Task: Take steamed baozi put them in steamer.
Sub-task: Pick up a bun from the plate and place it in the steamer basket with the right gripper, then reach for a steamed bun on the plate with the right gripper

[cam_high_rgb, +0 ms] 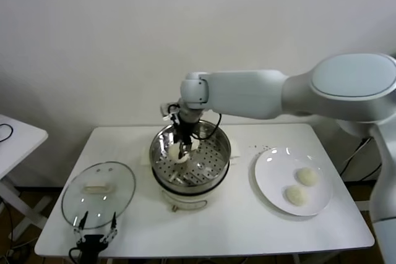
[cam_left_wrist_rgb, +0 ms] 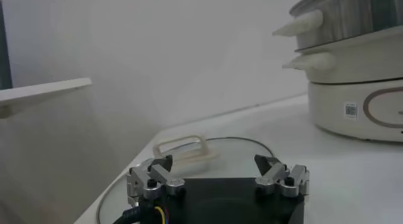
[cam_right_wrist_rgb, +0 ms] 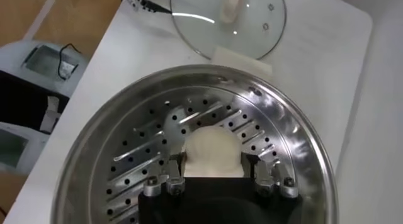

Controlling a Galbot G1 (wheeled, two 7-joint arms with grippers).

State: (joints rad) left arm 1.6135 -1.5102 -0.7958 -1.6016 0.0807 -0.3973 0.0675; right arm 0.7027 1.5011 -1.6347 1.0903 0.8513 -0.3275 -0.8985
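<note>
Cream-white baozi (cam_right_wrist_rgb: pixel 213 153), dome up, clamped by right end effector (cam_right_wrist_rgb: pixel 214 172).

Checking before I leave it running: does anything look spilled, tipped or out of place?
Nothing stands out. The right gripper holds a bun inside the steamer; two buns sit on the plate, lid flat.

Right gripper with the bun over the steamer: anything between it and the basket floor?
Nothing visible. The right gripper holds a baozi inside the steamer, over bare perforated floor. The glass lid lies off to the side on the table.
</note>
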